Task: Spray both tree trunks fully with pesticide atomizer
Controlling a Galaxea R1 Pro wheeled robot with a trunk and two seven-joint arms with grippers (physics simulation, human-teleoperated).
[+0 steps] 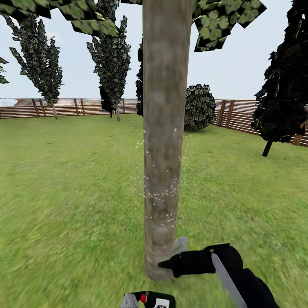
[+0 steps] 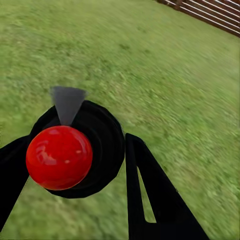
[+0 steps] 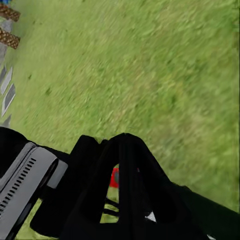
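A thick grey-brown tree trunk rises right in front of me, reaching up to blocky green leaves. White pesticide specks dot its middle and lower part, and a few float beside it. My right gripper is low at the right of the trunk's base, shut on nothing. The gripper's black tip is close against the trunk. In the right wrist view the black fingers are closed together over grass. My left gripper holds the pesticide atomizer over the lawn, with a red knob on a black disc showing between its fingers.
Grass lawn stretches all round, bounded by a brown slatted fence. Dark thin-stemmed trees stand at the back left and at the right. A round bush is behind the trunk. The pesticide atomizer with a red button shows at the bottom.
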